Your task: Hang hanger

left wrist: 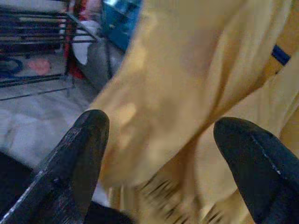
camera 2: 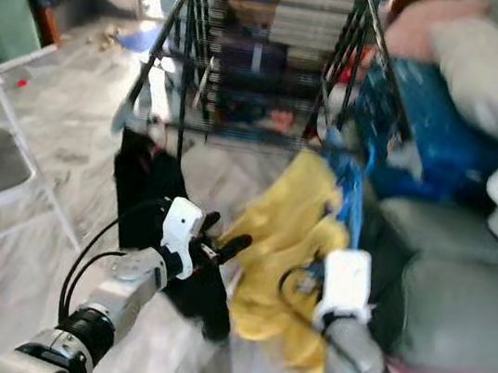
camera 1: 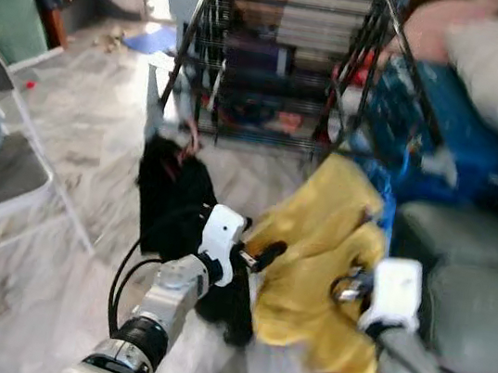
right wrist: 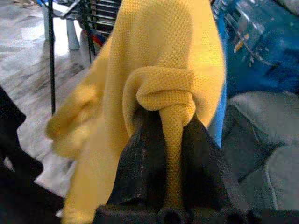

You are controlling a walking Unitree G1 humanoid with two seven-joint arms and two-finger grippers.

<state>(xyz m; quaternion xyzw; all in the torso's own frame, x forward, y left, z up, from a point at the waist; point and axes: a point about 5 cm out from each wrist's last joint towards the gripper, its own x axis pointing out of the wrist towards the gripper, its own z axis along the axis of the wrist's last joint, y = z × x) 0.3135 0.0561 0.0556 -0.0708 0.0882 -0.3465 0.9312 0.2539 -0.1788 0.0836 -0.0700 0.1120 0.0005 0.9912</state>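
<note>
The yellow shirt (camera 1: 328, 255) hangs bunched in front of the black rack (camera 1: 283, 51), a fold of it pinched tight between the fingers of my right gripper (right wrist: 174, 140). My left gripper (left wrist: 159, 154) sits just beside the shirt on its floor side, fingers (left wrist: 74, 158) spread wide with the cloth between them but not gripped. A black garment (camera 1: 173, 194) hangs below the rack's near corner, and a grey sofa (camera 1: 469, 285) lies past the shirt.
</note>
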